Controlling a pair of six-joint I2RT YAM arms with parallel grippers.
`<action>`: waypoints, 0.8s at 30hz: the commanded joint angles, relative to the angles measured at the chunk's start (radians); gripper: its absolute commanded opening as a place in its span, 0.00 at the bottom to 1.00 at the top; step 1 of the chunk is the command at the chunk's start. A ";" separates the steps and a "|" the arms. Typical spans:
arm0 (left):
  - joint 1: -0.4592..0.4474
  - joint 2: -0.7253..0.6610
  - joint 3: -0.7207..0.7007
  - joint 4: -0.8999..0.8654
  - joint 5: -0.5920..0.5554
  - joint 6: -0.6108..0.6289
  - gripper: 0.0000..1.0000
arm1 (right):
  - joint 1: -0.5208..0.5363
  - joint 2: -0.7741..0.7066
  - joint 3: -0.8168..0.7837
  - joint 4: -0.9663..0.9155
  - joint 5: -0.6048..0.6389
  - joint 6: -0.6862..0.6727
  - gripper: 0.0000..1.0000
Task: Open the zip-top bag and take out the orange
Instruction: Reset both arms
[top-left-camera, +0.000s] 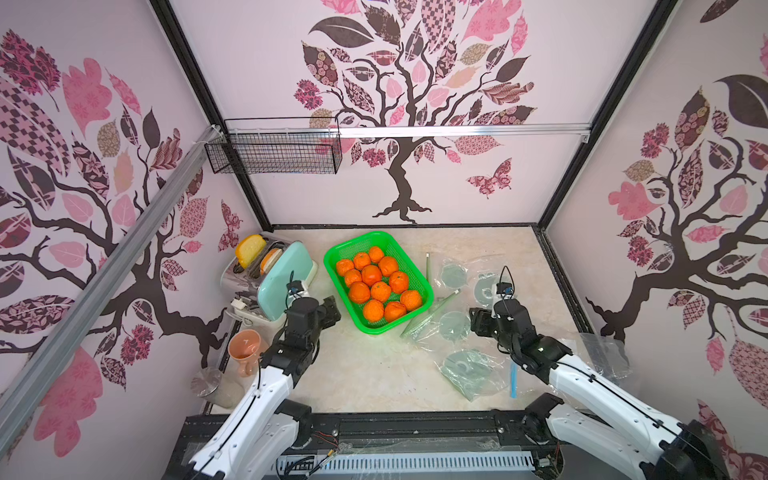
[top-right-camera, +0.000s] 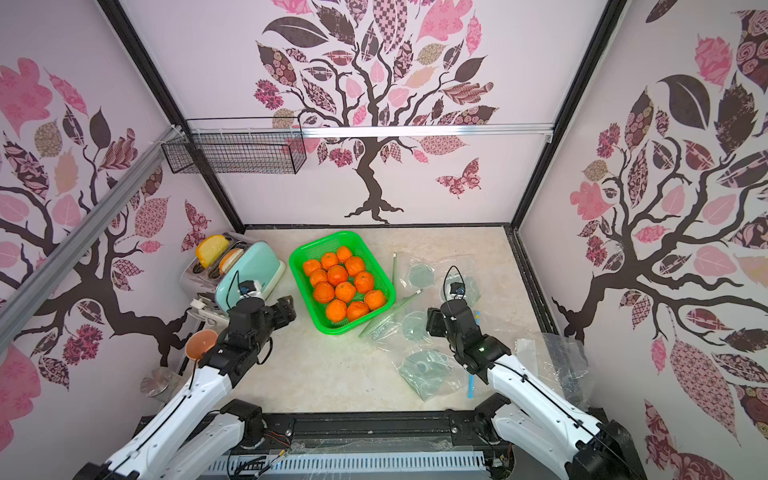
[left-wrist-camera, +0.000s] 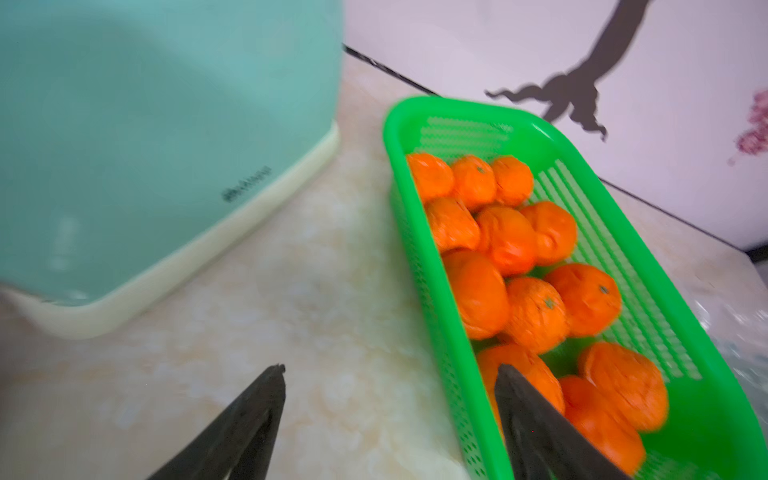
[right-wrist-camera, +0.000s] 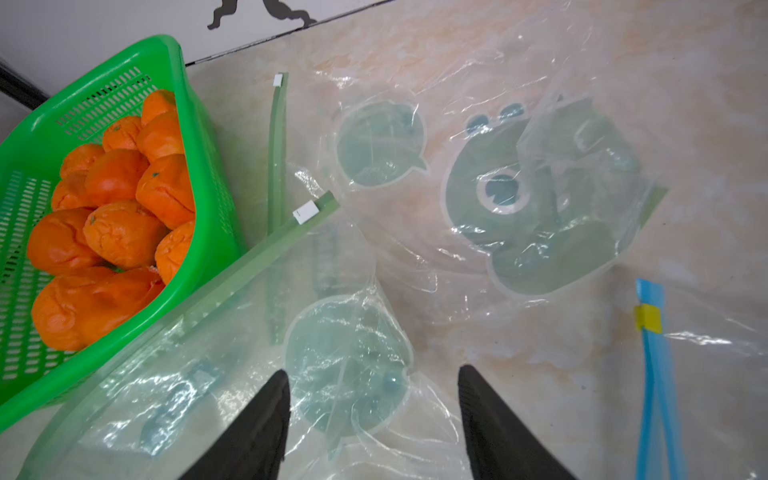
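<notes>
We find oranges (top-left-camera: 376, 286) in the basket (top-left-camera: 415, 270), toaster (top-left-camera: 286, 270) left of it, zip-top bags (top-left-camera: 455, 324) right, mug (top-left-camera: 245, 349) before the toaster.

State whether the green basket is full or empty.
Nearly full: oranges cover the green basket floor except its far end.

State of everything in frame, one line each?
Left end effector: open, empty.
Right end effector: open, empty.
Clear plastic zip-top bags: flat, no orange inside.
Green plastic mesh basket: holding oranges.
Mint-green toaster: two bread slices in slots.
Peach ceramic mug: upright.
</notes>
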 joint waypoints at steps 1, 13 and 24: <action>0.023 -0.086 -0.075 -0.045 -0.246 0.042 0.82 | -0.007 -0.018 -0.014 0.106 0.182 -0.064 0.69; 0.344 0.061 -0.112 0.256 0.101 0.090 0.81 | -0.302 0.035 -0.176 0.426 0.130 -0.115 0.82; 0.354 0.310 -0.281 0.875 0.144 0.349 0.82 | -0.307 0.216 -0.170 0.665 0.192 -0.295 0.86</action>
